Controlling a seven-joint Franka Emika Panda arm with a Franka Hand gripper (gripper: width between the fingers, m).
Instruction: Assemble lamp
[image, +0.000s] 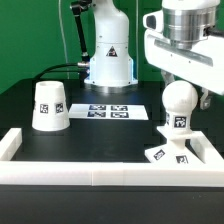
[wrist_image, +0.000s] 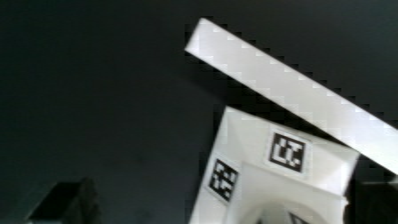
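Note:
The white ball-shaped bulb (image: 178, 99) stands upright on its tagged stem on the flat square base (image: 160, 155), near the front corner at the exterior view's right. My gripper (image: 188, 96) comes down from above over the ball, its fingers wide apart on either side, open. In the wrist view the tagged base (wrist_image: 278, 160) lies close to my right fingertip, with a wide dark gap beside the left finger. The cone-shaped shade (image: 50, 106) stands alone at the exterior view's left.
White border rails (image: 100, 171) run along the front and both sides; one rail (wrist_image: 294, 85) crosses the wrist view just behind the base. The marker board (image: 108, 111) lies flat at mid table. The arm's pedestal (image: 108, 60) stands at the back.

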